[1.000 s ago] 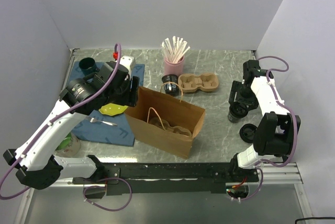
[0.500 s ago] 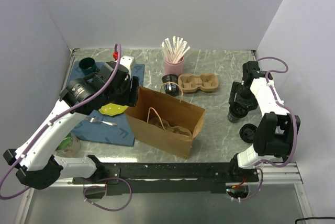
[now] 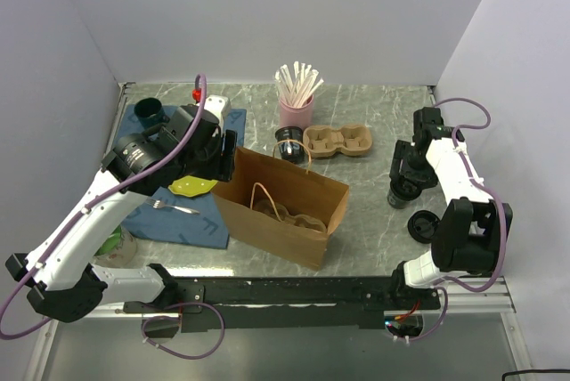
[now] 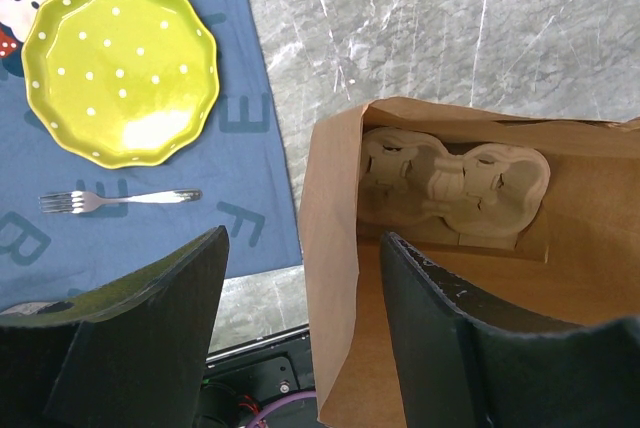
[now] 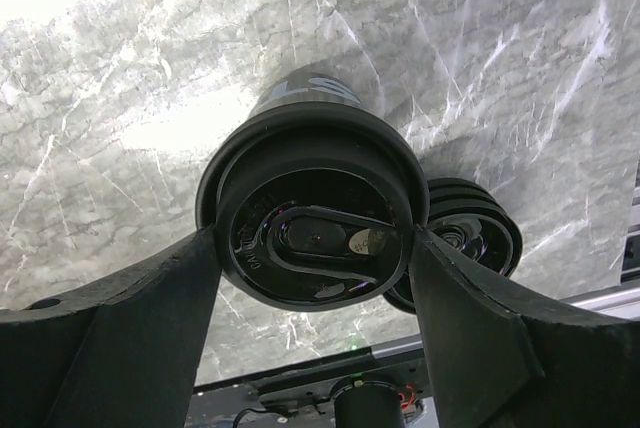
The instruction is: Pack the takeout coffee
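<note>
Right wrist: right jaws clasp glossy round black cup (image 5: 315,238); left jaws wide over paper bag (image 4: 600,228)

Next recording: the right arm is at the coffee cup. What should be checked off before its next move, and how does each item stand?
1. Grasp: right gripper fingers meet the coffee cup at its top rim on both sides: ok.
2. Cup's lid seated: ok.
3. The paper bag upright, mouth open: ok.
4. The carrier inside the bag, wells free: ok.
5. Drop path clear of left gripper: cannot tell; it hangs open over the bag's left end.
</note>
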Available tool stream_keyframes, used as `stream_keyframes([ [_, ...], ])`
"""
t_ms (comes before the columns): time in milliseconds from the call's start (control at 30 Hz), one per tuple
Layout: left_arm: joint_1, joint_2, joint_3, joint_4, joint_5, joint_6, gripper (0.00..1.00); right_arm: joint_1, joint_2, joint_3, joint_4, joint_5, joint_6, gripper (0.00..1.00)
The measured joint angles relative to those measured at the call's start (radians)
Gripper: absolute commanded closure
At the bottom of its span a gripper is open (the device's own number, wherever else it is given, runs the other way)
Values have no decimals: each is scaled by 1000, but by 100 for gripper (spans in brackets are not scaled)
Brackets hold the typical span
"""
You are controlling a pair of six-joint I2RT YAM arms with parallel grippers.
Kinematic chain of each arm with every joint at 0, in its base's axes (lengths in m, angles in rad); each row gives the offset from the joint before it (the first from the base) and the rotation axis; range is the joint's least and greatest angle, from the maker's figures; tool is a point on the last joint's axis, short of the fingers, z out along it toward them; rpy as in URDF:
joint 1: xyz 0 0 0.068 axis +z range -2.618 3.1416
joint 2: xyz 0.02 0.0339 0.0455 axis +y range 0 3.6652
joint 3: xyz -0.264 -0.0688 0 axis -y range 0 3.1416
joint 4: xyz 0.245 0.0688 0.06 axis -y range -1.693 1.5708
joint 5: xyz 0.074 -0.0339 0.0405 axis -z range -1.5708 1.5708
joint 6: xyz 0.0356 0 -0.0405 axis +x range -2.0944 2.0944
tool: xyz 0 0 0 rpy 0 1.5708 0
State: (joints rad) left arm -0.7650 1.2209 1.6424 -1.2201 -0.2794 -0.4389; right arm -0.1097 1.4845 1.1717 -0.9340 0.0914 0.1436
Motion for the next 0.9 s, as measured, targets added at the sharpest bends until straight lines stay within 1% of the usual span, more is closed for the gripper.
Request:
stream_keyframes([
  [67, 0, 0, 0, 0, 0, 0, 32, 0, -2, -2, 2, -2, -5, 28],
  [267, 0, -1, -9, 1, -5, -11, 33, 0, -6, 1, -3, -7, -18, 41],
  [367, 6, -1, -10, 0, -6, -24, 33, 2, -8, 14, -27, -22, -18, 43],
  [433, 14, -1, -9, -2, -4, -31, 34, 11, -9, 52, -75, -30, -13, 44],
  [533, 32, 2, -1, -7, 6, -37, 35, 62, -16, 175, -163, -29, -2, 45],
  [600, 44, 3, 2, -6, 18, -37, 35, 117, -27, 274, -201, -30, 2, 46],
  [700, 58, 7, 1, -3, 25, -37, 38, 232, -48, 471, -276, -43, 8, 47],
  [800, 71, 8, -3, 16, 32, -35, 43, 316, -84, 640, -330, -79, 12, 48],
  [900, 79, 8, -3, 56, 56, -28, 67, 359, -129, 803, -367, -156, 16, 50],
])
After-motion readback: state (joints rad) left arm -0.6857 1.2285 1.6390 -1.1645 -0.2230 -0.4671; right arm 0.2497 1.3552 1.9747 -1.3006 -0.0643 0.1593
